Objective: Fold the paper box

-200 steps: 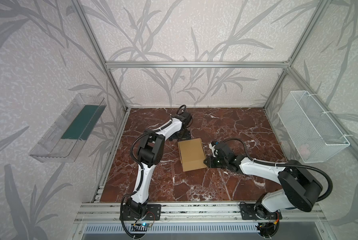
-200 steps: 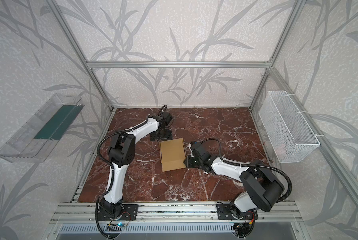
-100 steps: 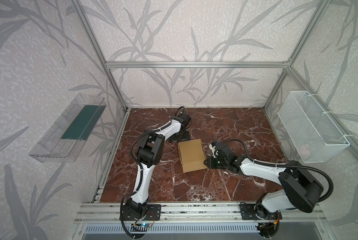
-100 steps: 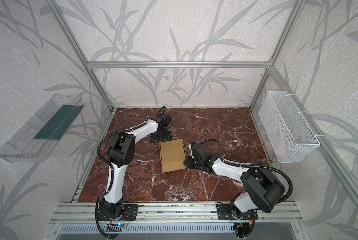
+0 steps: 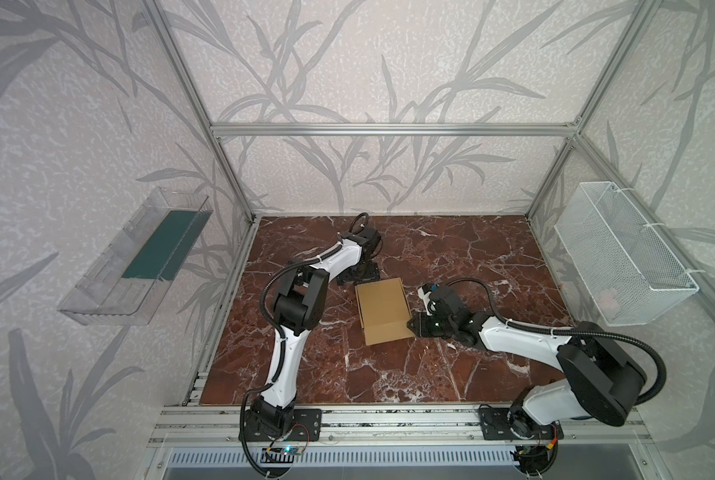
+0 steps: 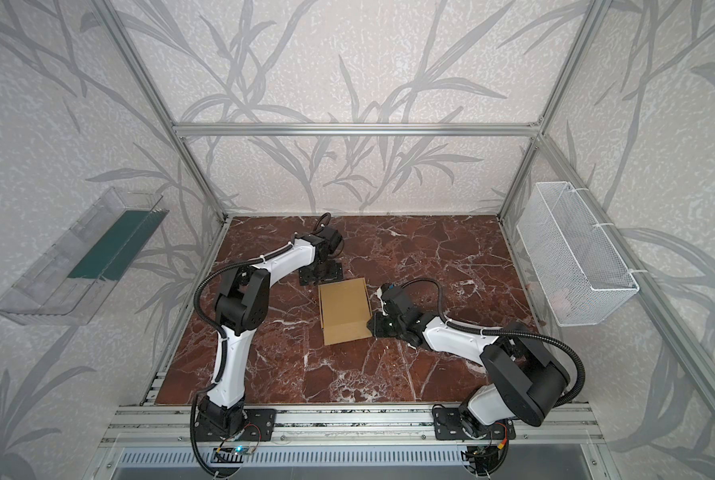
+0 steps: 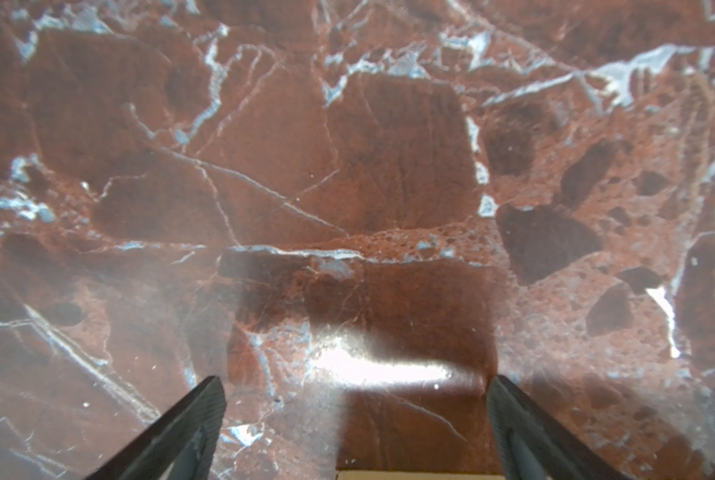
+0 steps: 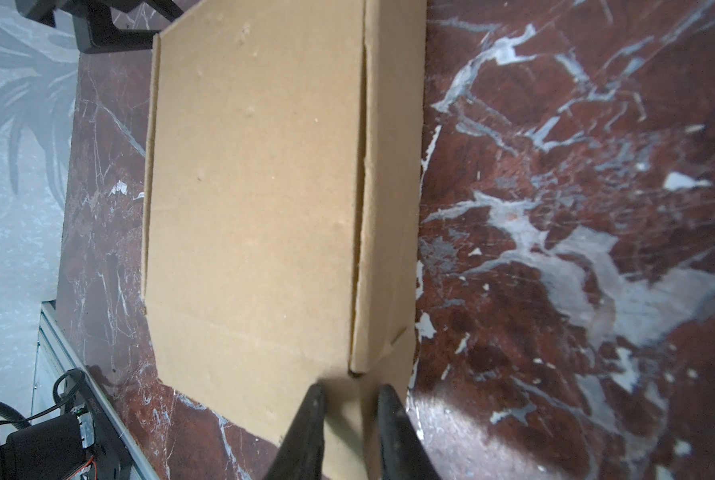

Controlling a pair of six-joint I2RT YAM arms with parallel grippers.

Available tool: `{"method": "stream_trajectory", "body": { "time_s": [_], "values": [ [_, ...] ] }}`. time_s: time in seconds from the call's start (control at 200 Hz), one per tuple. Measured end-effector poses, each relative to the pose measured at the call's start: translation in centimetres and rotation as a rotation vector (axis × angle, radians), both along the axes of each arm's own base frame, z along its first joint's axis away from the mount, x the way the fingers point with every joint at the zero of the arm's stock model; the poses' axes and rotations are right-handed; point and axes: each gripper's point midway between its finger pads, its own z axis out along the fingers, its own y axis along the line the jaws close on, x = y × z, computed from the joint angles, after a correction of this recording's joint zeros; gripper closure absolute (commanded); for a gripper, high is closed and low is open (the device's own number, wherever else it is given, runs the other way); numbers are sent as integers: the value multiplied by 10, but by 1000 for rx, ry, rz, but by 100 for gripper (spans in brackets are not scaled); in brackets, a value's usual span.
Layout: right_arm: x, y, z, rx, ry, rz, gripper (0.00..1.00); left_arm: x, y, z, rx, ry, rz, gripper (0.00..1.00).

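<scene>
A robotics lab cell: aluminium frame, leaf-patterned panels, left arm and right arm bolted along the bench's front edge.

Both top views look steeply down from high above the front edge of the surface. The paper box lies near mid-frame, and the two views share almost the whole scene. The left wrist camera faces down, very close, on bare surface just beside the box's far end. The right wrist camera sits close at the box's near right corner and looks across its whole top.
</scene>
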Motion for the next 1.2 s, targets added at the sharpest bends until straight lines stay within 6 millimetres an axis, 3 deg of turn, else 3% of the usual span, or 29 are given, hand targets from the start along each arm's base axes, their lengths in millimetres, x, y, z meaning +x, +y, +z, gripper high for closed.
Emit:
{"method": "stream_trajectory", "body": {
  "time_s": [1.2],
  "values": [
    [4, -1, -5, -11, -48, 14, 79, 1, -2, -1, -13, -2, -1, 1]
  ]
}}
